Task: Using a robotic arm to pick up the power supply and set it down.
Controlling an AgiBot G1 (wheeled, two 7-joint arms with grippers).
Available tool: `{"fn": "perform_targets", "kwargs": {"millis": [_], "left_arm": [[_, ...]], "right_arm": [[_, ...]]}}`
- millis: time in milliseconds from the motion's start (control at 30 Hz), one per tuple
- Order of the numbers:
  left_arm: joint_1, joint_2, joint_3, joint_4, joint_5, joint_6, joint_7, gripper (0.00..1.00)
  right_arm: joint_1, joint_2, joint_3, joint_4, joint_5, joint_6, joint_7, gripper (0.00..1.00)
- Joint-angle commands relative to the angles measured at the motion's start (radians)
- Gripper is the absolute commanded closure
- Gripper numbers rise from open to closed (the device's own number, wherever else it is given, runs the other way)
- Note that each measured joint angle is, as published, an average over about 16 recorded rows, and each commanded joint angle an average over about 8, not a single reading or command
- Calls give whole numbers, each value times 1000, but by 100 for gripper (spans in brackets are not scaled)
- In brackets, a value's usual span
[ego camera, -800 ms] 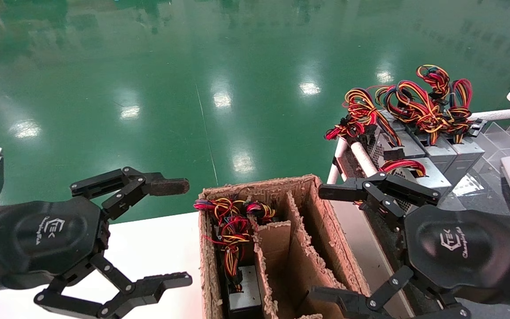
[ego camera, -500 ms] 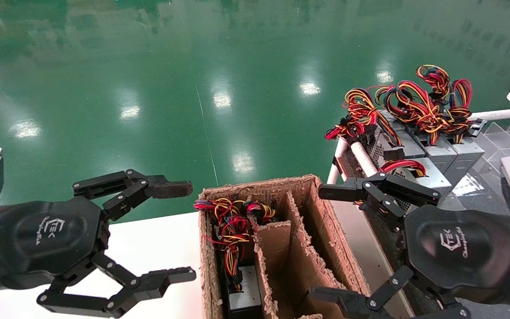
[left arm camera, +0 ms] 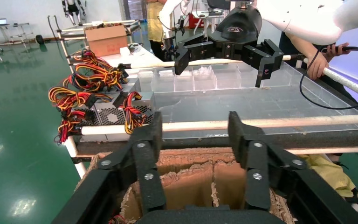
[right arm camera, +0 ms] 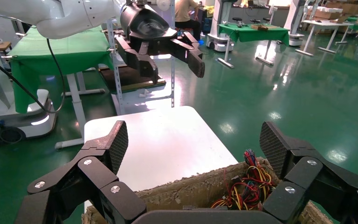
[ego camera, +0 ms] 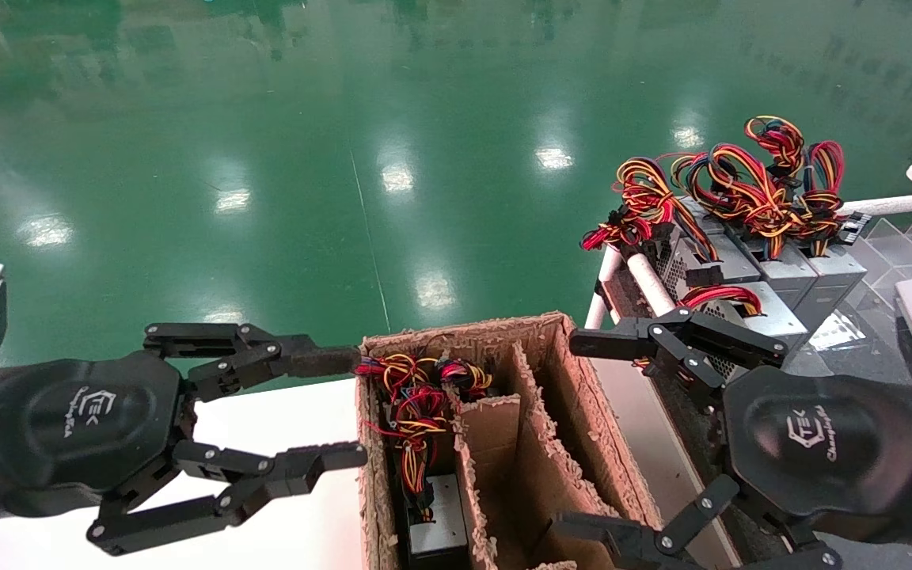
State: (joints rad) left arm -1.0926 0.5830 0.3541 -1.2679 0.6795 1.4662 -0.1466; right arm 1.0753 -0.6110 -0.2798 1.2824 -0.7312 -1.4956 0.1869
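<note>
The left gripper hangs over the white worktop, right at the left wall of the cardboard box. Its jaws stand about half open with nothing between them, tips touching or nearly touching the box edge. From the left wrist view the two black fingers frame the box's torn rim, pointing across it.

Inside the box, in the left compartment, sits a power supply: grey metal at the near end, its red, yellow and black wires piled toward the far end. The middle compartment has a wire bundle at its far end; the right one looks empty.

The right gripper hovers at the box's right side, jaws spread wide, empty. Its wrist view shows both ribbed pads far apart, with the box rim and wire bundle below and the left gripper facing it across the worktop.

Off to the right, on the rack, a row of more grey supplies stands with bright wire tails on top, well apart from both grippers.
</note>
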Motion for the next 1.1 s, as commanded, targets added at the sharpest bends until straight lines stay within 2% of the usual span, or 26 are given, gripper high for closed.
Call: {"fn": "perform_targets", "kwargs": {"millis": [33,600,633,867,900,1100], "left_arm": [[0,0,0,0,0,0,0,100],[0,0,0,0,0,0,0,100],[0,0,0,0,0,0,0,96],[0,0,0,0,0,0,0,8],[0,0,0,0,0,0,0,0],[0,0,0,0,0,0,0,0]], "right_arm": [[0,0,0,0,0,0,0,0],[0,0,0,0,0,0,0,0],[0,0,0,0,0,0,0,0],[0,0,0,0,0,0,0,0],[0,0,0,0,0,0,0,0],[0,0,0,0,0,0,0,0]]}}
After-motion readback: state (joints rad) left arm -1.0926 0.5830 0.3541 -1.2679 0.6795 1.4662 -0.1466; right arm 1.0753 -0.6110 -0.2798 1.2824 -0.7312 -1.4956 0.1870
